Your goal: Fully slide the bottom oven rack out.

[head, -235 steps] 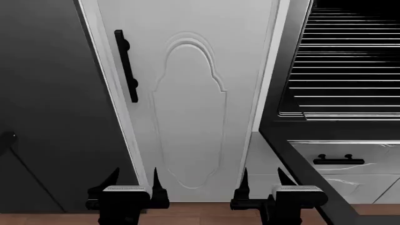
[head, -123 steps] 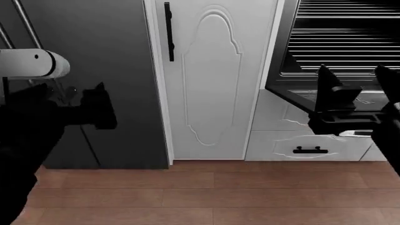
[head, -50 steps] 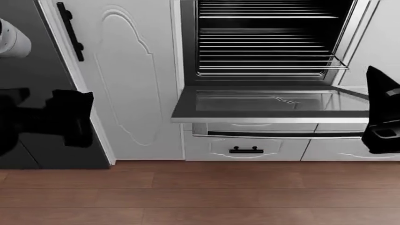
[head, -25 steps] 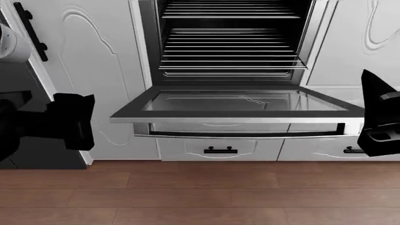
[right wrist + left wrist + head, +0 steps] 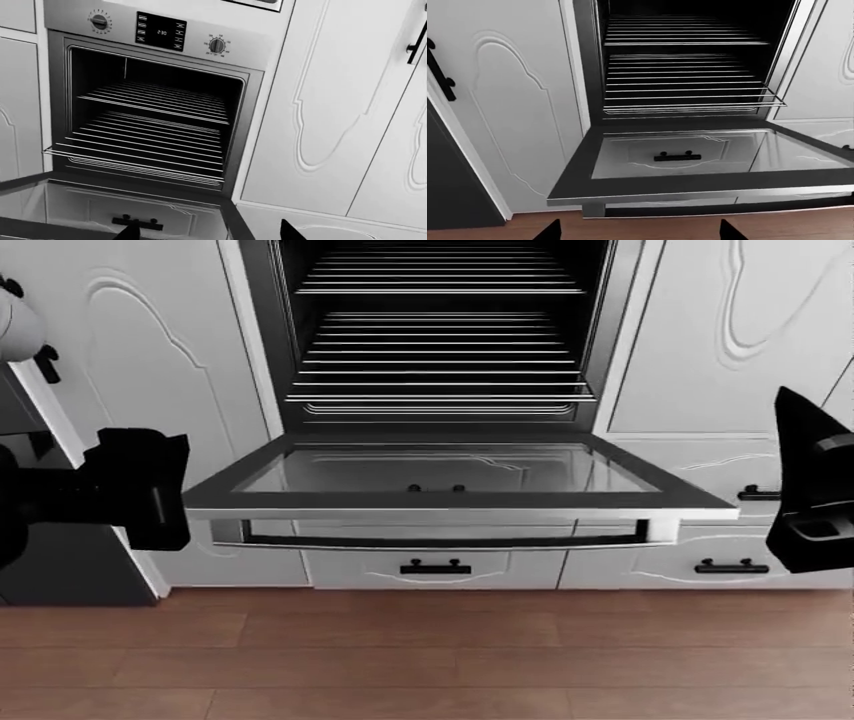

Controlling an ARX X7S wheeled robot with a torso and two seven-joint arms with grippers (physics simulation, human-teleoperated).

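Left of the oven [image 5: 441, 340], the left gripper [image 5: 635, 231] hangs with jaws spread, empty. The bottom oven rack [image 5: 441, 375] sits low in the cavity, just above the dropped door [image 5: 441, 502]. Right of the oven, the right gripper [image 5: 208, 232] is likewise spread; a reach could hook the upper rack [image 5: 441, 280] or strike the door.

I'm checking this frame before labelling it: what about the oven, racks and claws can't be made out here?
- Left claw: both wrist views cut off all but the fingertips at the edge.
- Oven display digits: too small.
- Bottom oven rack side runners: lost in the dark cavity.

Matte black left gripper [image 5: 134, 490], white cylindrical arm link [image 5: 11, 328], pointed black fingers [image 5: 801, 430]
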